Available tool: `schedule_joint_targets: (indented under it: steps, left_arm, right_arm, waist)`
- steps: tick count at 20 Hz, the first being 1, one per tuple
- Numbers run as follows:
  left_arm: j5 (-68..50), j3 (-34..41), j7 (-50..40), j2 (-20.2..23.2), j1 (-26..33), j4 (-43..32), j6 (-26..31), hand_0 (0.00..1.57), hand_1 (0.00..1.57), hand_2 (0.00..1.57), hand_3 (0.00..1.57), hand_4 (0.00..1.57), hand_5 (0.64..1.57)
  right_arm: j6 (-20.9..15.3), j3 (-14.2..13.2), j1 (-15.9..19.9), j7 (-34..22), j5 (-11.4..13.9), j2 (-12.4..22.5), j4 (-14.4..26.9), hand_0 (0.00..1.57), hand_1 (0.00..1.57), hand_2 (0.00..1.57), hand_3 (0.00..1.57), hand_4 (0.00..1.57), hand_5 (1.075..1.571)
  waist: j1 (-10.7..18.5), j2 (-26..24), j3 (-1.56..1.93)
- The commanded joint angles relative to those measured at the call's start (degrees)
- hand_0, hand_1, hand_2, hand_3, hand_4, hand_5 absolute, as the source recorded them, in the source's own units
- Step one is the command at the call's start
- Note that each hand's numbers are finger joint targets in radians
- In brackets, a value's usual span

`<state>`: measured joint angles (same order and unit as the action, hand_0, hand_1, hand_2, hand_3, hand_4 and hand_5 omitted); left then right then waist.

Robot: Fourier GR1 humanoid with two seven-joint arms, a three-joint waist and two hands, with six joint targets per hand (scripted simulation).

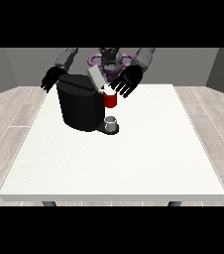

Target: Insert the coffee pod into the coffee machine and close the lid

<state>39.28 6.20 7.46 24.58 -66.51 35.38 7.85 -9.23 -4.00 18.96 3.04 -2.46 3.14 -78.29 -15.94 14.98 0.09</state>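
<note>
Black boxy coffee machine [79, 106] near surface [134, 163] far edge, grey lid [95, 78] raised. Hand at view's right [126, 82], fingers spread, empty (beside lid): press lid down squarely. Other hand [50, 78] open, idle.

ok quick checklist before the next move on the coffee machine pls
1. Lid raised: ok, it tilts up above the coffee machine.
2. Hand at the view's right near the lid: ok, fingers spread beside it.
3. Hand at the view's left away from the lid: ok.
4. Pod inserted: cannot tell.
5. Grey thing at the machine's base: it is a cup, not the pod.
</note>
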Motion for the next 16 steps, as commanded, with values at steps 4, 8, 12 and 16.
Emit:
schedule_joint_targets:
  steps: [4, 8, 12, 16]
  left_arm:
    - [0.9, -0.6, -0.7, -0.2, -2.1, 0.7, 1.2, 1.06, 1.06, 1.12, 0.95, 0.36, 1.571]
    - [2.8, -2.2, 4.2, 3.6, -0.5, -0.8, 3.7, 0.57, 0.57, 0.81, 0.64, 0.24, 1.571]
    - [4.3, -3.3, 3.0, 1.0, 1.2, -1.1, 1.7, 0.0, 0.0, 0.0, 0.0, 0.0, 1.571]
    - [4.5, -3.7, 2.0, 0.8, -1.1, 1.3, 3.6, 0.0, 0.0, 0.0, 0.0, 0.0, 1.571]
  right_arm:
    - [-1.7, 0.4, 0.0, 3.2, 1.1, -1.7, 2.1, 0.0, 0.0, 0.0, 0.0, 0.43, 1.571]
    - [-2.2, 1.9, -0.6, 1.0, 1.7, -2.0, -1.2, 0.0, 0.0, 0.0, 0.0, 0.46, 1.571]
    - [-1.0, 1.4, 0.5, 0.6, 1.1, -0.9, -1.1, 0.0, 0.0, 0.0, 0.0, 0.46, 1.571]
    - [0.4, -3.6, 1.3, 6.1, -1.9, 0.7, 5.0, 0.0, 0.0, 0.0, 0.0, 0.42, 1.571]
  waist:
    - [1.0, 0.0, -0.07]
    - [-0.1, 0.5, -0.09]
    - [-0.1, 0.7, -0.09]
    - [2.2, 2.0, -0.04]
